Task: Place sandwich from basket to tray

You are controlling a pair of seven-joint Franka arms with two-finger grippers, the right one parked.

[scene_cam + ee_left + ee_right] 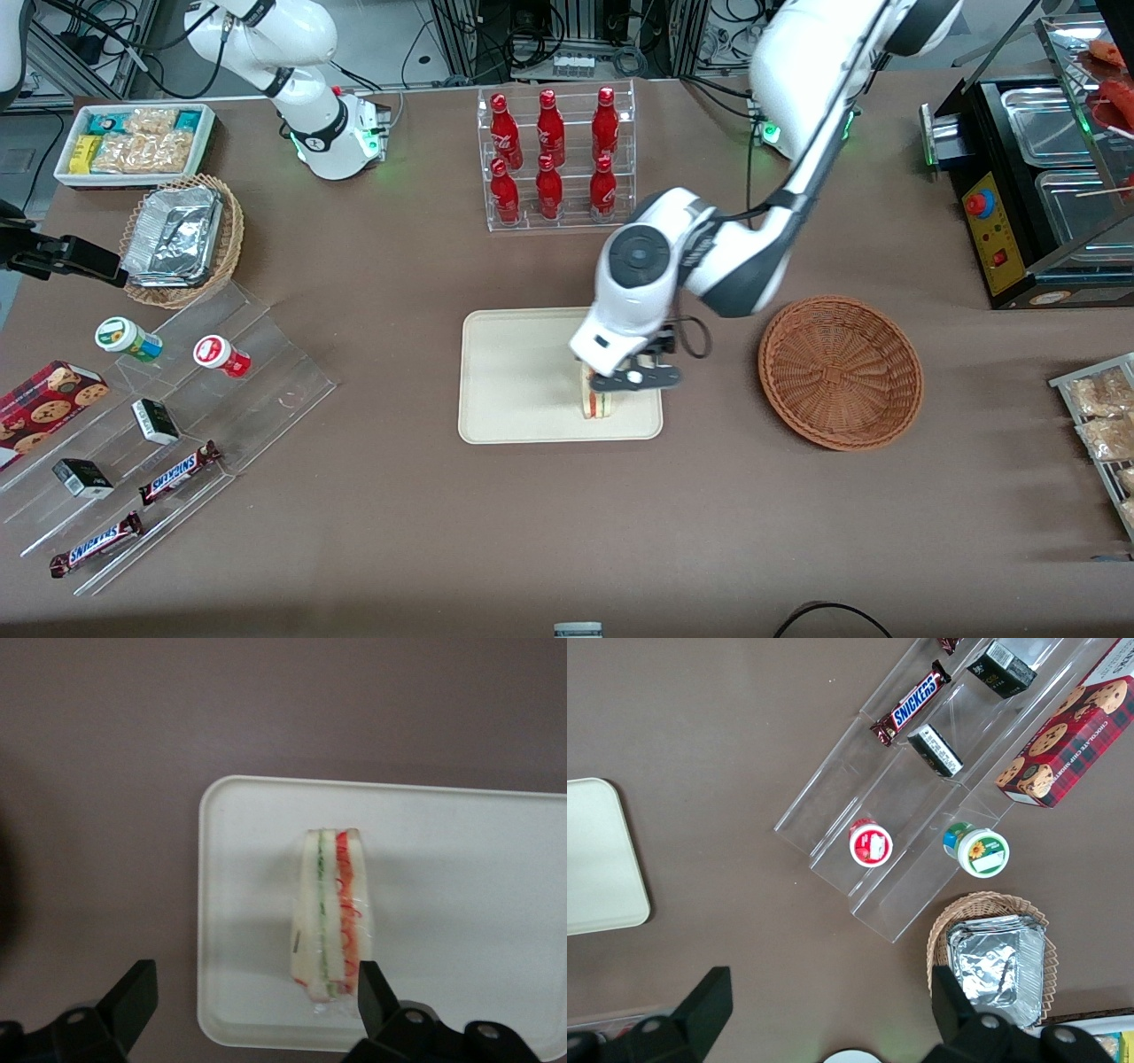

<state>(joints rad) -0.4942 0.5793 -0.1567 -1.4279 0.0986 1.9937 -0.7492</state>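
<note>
The sandwich [596,404] stands on its edge on the cream tray [518,377], near the tray's corner that is nearest the front camera and the basket. In the left wrist view the sandwich [330,912] shows its green and red layers under clear wrap, on the tray [461,868]. The left arm's gripper [631,379] hangs well above the sandwich, open and empty. In the wrist view the gripper [252,997] has its fingers spread wide, one fingertip [370,988] showing beside the sandwich's red-layer side. The reddish-brown basket [840,372] sits empty beside the tray, toward the working arm's end.
A clear rack of red bottles [554,159] stands farther from the front camera than the tray. Clear stepped shelves with snacks [168,416], a tan basket with foil container [182,239] and a white snack box [135,142] lie toward the parked arm's end. A black appliance [1036,186] stands at the working arm's end.
</note>
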